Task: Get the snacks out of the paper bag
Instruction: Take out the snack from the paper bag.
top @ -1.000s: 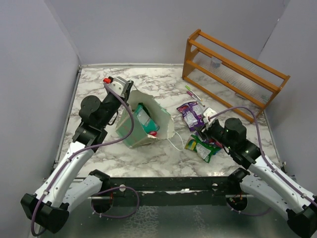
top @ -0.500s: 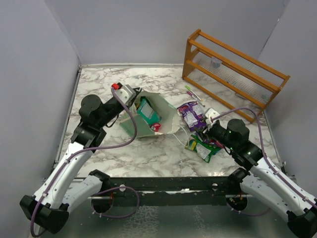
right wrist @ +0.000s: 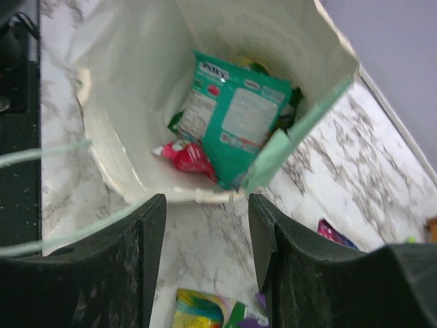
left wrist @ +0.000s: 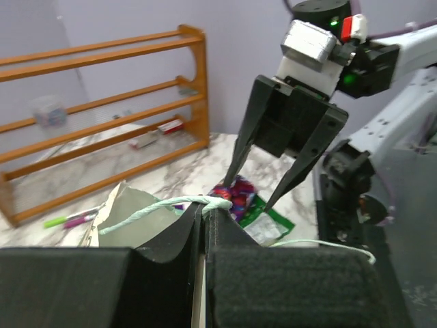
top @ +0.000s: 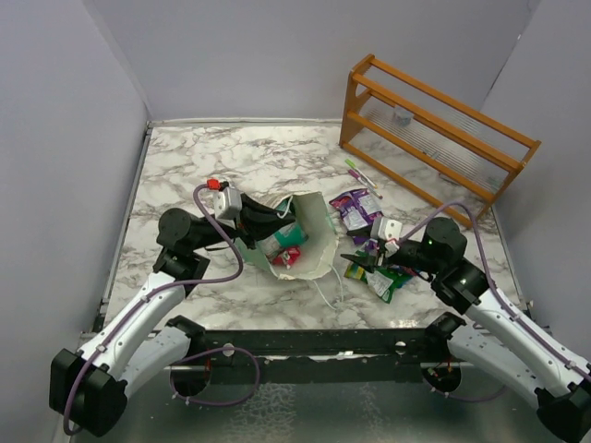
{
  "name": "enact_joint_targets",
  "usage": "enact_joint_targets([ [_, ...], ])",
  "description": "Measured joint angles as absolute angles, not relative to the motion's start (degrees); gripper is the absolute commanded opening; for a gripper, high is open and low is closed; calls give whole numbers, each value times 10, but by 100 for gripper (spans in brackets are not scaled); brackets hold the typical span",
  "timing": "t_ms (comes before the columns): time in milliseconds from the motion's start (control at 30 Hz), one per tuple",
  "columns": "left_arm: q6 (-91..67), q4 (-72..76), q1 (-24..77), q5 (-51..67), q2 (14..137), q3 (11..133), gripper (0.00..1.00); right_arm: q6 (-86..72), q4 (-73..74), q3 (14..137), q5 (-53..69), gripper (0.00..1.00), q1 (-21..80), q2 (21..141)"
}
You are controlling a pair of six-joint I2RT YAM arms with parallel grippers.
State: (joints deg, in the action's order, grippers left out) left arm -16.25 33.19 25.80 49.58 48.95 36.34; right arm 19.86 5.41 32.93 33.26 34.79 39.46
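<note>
Left claw (top: 284,214): fingers pressed together, no gap visible between the pads in the left wrist view (left wrist: 205,213). It has hold of the paper bag (top: 319,229) by its pale green cord handle (left wrist: 157,207), which crosses the fingertips. The bag lies tipped on the marble table (top: 212,157), hanging from this claw, and its mouth faces away from it toward the right claw.

Right claw (top: 355,260): fingers spread wide, nothing between them (confirmed in both wrist views (right wrist: 205,199) (left wrist: 247,203)). It sits just in front of the bag's mouth, apart from the rim, and points into the opening.

Contents of the bag, seen straight ahead of the right claw:
- a teal packet (right wrist: 239,123), leaning against the far wall;
- a red packet (right wrist: 184,156), touching the teal one's lower left edge;
- more green behind the teal packet; cannot tell what it is.

Outside the bag:
- a green packet (top: 383,277) on the table directly beneath the right claw's wrist;
- a purple packet (top: 355,208) just beyond the right claw, beside the bag's rim.

Further beyond the right claw lies a pen (top: 360,173), and behind it stands a wooden rack (top: 434,129).
</note>
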Motion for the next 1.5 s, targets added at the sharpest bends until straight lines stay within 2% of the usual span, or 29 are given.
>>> enact_joint_targets([
  [167,-251,433,280,531,509,342,0,214,15,322,375,52,382,389],
  [400,-280,471,314,534,500,336,0,266,4,339,390,54,439,437],
  [567,-279,471,315,534,499,335,0,357,11,370,320,58,528,491],
  [900,-240,405,315,533,474,334,0,555,13,432,173,77,599,639],
  [1500,-228,381,316,529,462,334,0,701,-5,515,23,81,616,837],
])
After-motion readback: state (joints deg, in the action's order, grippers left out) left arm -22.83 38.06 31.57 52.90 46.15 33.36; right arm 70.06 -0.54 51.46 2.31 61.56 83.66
